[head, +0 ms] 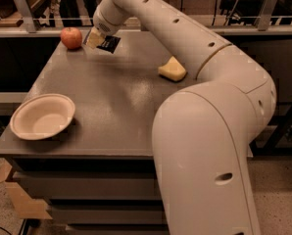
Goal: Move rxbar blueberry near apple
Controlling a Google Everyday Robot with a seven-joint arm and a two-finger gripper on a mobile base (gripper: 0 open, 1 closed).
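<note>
The red apple [71, 37] sits at the far left corner of the grey table [116, 106]. My gripper [98, 40] is at the far side of the table, just right of the apple, and is shut on the rxbar blueberry [108, 44], a dark flat bar with pale lettering. The bar sticks out to the right of the fingers and is held low over the tabletop, a short gap from the apple. My arm reaches in from the lower right and fills much of the view.
A pale round bowl [42, 116] stands near the front left edge of the table. A yellow sponge [172, 69] lies at the right, partly behind my arm. A railing [33, 31] runs behind the table.
</note>
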